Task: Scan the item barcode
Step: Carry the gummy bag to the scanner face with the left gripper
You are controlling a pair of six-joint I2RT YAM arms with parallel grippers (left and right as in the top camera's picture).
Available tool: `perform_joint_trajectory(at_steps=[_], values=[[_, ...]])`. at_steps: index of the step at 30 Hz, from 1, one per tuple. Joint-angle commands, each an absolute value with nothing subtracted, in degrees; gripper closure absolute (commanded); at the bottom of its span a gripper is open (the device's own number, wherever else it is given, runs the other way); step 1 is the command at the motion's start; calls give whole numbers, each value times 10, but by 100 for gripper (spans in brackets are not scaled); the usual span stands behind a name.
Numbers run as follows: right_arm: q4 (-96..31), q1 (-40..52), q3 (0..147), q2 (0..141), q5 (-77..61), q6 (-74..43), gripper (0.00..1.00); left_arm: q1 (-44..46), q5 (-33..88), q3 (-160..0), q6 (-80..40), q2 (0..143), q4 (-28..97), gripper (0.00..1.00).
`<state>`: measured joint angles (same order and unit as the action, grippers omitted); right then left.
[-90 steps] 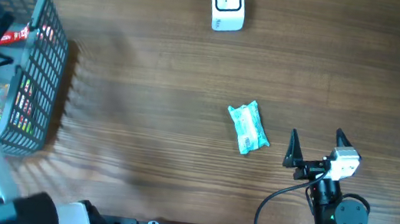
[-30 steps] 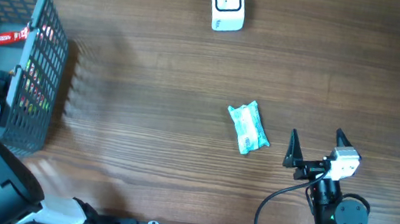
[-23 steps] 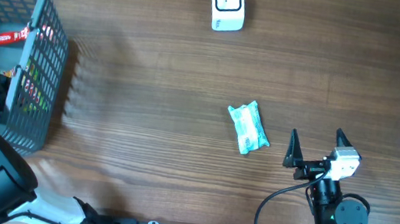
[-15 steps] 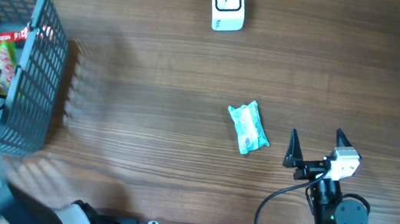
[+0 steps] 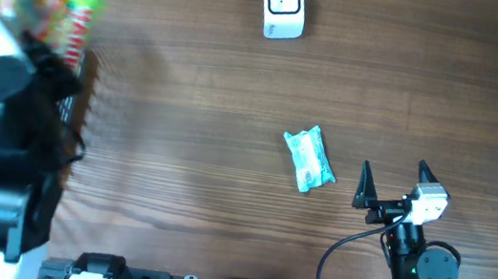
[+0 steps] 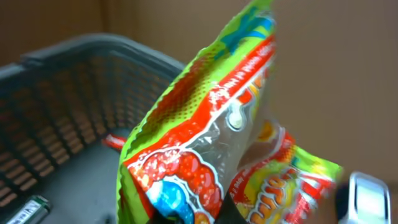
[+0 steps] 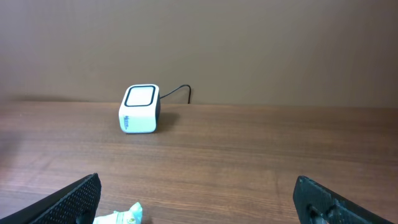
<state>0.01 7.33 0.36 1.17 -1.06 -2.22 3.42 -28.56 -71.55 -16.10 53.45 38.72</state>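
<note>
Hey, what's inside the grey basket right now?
In the basket, a red packet and a dark, green-edged item lie on the floor. The colourful snack bag held in front covers the rest.

teal packet (image 5: pixel 309 160) mid-table, basket (image 6: pixel 93 45) at left — bare wood (image 5: pixel 186 102) between

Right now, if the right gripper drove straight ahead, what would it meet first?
Nothing, as far as shown: the right gripper faces bare table; scanner and teal packet sit off to its left.
</note>
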Motion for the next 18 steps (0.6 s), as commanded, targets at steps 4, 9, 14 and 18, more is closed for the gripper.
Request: perform_joint_trajectory(at_steps=[4,9,14,18], values=[[3,74,3,10,-10,-15,0,274,-471,-724,-140,693,469,96],[3,74,3,10,-10,-15,0,372,-501,-724,-189,946,481,96],[3,74,3,10,-10,-15,0,409,-627,-724,-189,1136,494,96],[3,74,3,10,-10,-15,0,437,-629,-724,-189,1164,498,96]])
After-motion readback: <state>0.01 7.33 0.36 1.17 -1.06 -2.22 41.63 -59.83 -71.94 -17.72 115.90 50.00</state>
